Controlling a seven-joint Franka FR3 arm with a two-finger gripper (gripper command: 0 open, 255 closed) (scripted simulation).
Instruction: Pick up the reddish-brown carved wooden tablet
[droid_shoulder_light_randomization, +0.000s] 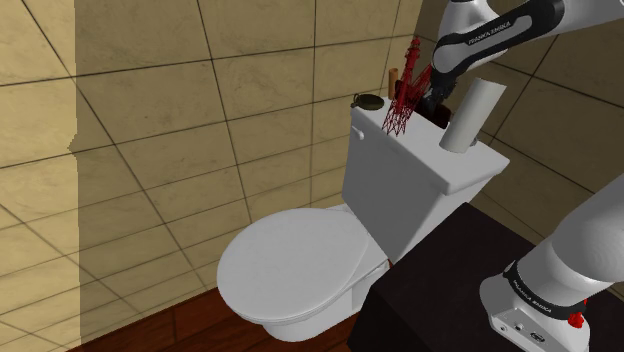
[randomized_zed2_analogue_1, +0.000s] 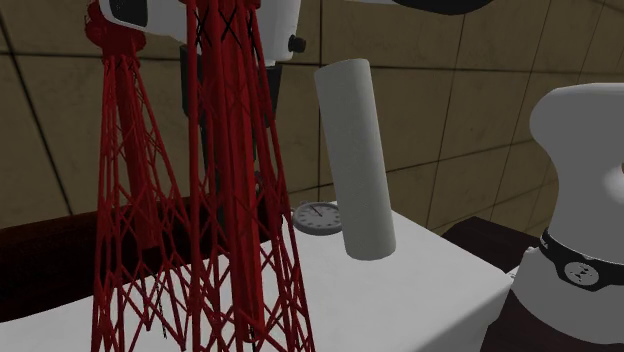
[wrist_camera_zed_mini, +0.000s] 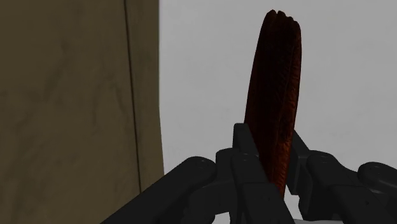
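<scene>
Between the black jaws, clenched across its thin sides, sits the dark reddish-brown carved tablet (wrist_camera_zed_mini: 275, 95), edge-on above the smooth white toilet tank lid (droid_shoulder_light_randomization: 425, 150). It is a slim, grooved slab with a rounded tip, and gripping the narrow thickness looks the surest hold on so flat a piece. On the lid crowd a red lattice tower (randomized_zed2_analogue_1: 235, 200), a plain white cylinder (randomized_zed2_analogue_1: 355, 160) and a small round dial (randomized_zed2_analogue_1: 318, 216). Behind the lid rises a tan tiled wall (wrist_camera_zed_mini: 63, 95).
</scene>
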